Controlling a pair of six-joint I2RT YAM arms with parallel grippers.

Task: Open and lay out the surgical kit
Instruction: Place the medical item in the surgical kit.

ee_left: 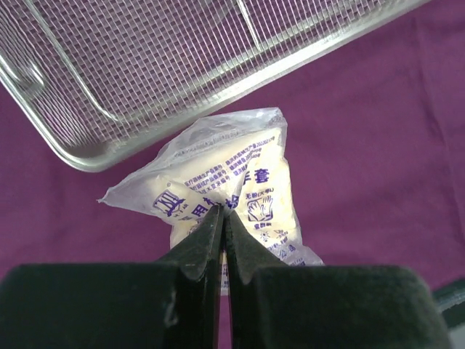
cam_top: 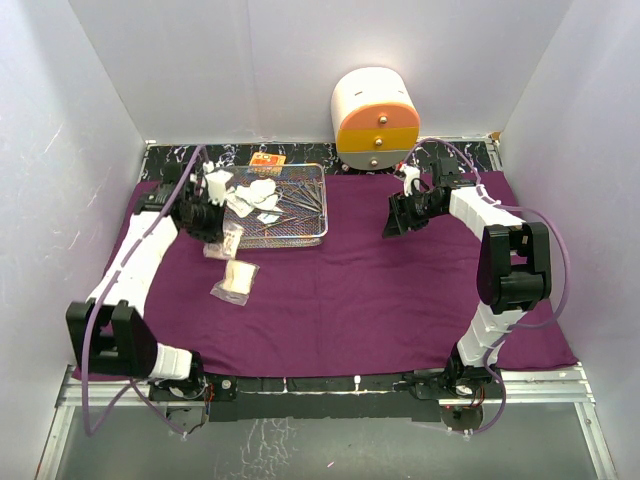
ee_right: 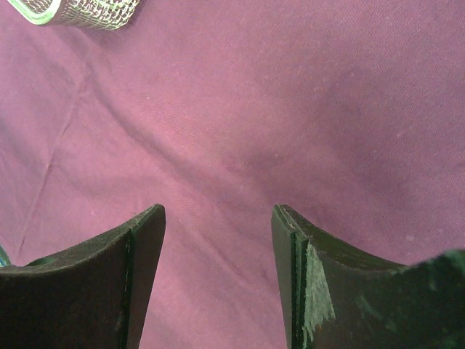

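The purple cloth (cam_top: 380, 290) lies spread flat over the table. The wire-mesh tray (cam_top: 312, 232) stands on it at the back left, holding white gauze wads (cam_top: 258, 194) and thin metal instruments (cam_top: 300, 200). My left gripper (cam_top: 218, 228) is just off the tray's left front corner, shut on a small clear glove packet (ee_left: 251, 182) with blue print, close by the tray's rim (ee_left: 109, 156). A second packet (cam_top: 235, 281) lies on the cloth nearer me. My right gripper (cam_top: 392, 226) is open and empty over bare cloth (ee_right: 290, 109), right of the tray.
The white-and-orange drawer cabinet (cam_top: 375, 118) stands at the back centre. A small orange packet (cam_top: 267, 159) lies behind the tray on the black table strip. White walls close in on three sides. A corner of the tray (ee_right: 80, 11) shows in the right wrist view.
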